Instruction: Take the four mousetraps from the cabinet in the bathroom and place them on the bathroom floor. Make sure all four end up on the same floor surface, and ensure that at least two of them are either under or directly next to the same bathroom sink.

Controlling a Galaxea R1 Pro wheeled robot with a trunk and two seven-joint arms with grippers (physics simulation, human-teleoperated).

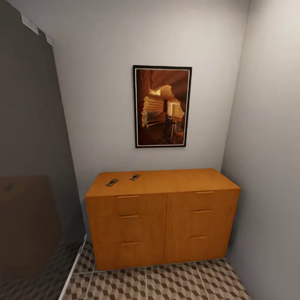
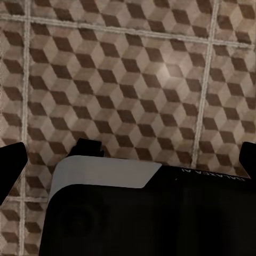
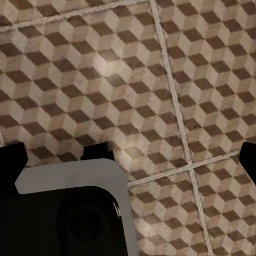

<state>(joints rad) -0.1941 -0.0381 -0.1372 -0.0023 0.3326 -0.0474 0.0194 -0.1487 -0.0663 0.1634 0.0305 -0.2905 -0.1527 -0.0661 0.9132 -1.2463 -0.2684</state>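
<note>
Two small dark mousetraps (image 1: pixel 111 182) (image 1: pixel 134 177) lie on the flat top of the orange-brown cabinet (image 1: pixel 162 221), towards its left end. The cabinet stands against the far wall on the cube-patterned bathroom floor (image 1: pixel 166 283), with all its drawers shut. My left gripper (image 2: pixel 129 162) hangs over floor tiles, its dark fingertips (image 2: pixel 10 165) wide apart with nothing between them. My right gripper (image 3: pixel 129 157) is likewise open over the tiles, fingertips (image 3: pixel 248 157) spread and empty. The bathroom sink is out of view.
A framed picture (image 1: pixel 162 106) hangs above the cabinet. A dark glossy panel (image 1: pixel 29 166) runs along the left and a grey wall (image 1: pixel 271 166) closes the right. My own black and pale body (image 2: pixel 106 176) (image 3: pixel 69 184) sits below each wrist camera.
</note>
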